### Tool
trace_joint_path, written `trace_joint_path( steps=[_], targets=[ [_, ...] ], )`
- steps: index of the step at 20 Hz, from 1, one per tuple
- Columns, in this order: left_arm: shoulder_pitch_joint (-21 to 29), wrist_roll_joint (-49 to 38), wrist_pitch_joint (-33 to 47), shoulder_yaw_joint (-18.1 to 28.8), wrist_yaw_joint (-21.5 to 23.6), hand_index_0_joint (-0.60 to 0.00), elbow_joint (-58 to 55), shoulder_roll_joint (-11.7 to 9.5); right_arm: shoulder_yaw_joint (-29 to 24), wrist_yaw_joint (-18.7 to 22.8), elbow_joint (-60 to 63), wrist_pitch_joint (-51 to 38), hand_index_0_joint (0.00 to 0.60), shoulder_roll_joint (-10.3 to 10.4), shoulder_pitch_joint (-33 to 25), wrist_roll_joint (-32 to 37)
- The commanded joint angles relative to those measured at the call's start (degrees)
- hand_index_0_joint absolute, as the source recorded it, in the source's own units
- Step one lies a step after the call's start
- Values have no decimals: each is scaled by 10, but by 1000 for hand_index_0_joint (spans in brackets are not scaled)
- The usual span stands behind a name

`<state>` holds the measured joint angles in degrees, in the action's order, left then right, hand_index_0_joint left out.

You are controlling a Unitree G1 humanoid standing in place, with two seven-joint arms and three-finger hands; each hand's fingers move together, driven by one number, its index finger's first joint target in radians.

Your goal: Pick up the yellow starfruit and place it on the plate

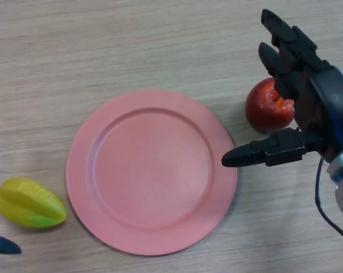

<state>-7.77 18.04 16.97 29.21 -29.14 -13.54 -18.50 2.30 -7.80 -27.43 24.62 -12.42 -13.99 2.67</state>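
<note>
The yellow starfruit (29,203), yellow with a green underside, lies on the wooden table at the lower left, just left of the pink plate (151,170). The plate is bare. My right hand (308,108) is open at the right, fingers straight and thumb pointing left over the plate's right rim, holding nothing. Of my left hand (1,244) only dark fingertips show at the left edge, one just below the starfruit and one higher up; they do not touch the fruit.
A red apple (267,106) sits on the table right of the plate, partly behind my right hand.
</note>
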Motion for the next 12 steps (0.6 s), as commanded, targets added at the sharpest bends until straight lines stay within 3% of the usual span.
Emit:
trace_joint_path(
  steps=[1,3,6,9,11,12],
  targets=[
    [0,-9,81,32,18,0,8,-20,-22,23,-30,-93,0,-2,-20,22],
    [0,42,141,23,58,0,55,-28,-20,27,-31,-98,0,-3,-20,15],
    [-10,-2,147,17,28,0,53,-30,-25,28,-42,-90,0,-4,-23,20],
    [-7,13,189,3,40,0,82,-24,-25,22,-50,-88,0,-8,-14,14],
    [-1,14,194,-7,43,0,100,-33,-27,17,-57,-83,0,-9,-9,11],
    [1,17,194,-9,46,-50,103,-34,-28,17,-58,-81,0,-9,-8,11]
  ],
)
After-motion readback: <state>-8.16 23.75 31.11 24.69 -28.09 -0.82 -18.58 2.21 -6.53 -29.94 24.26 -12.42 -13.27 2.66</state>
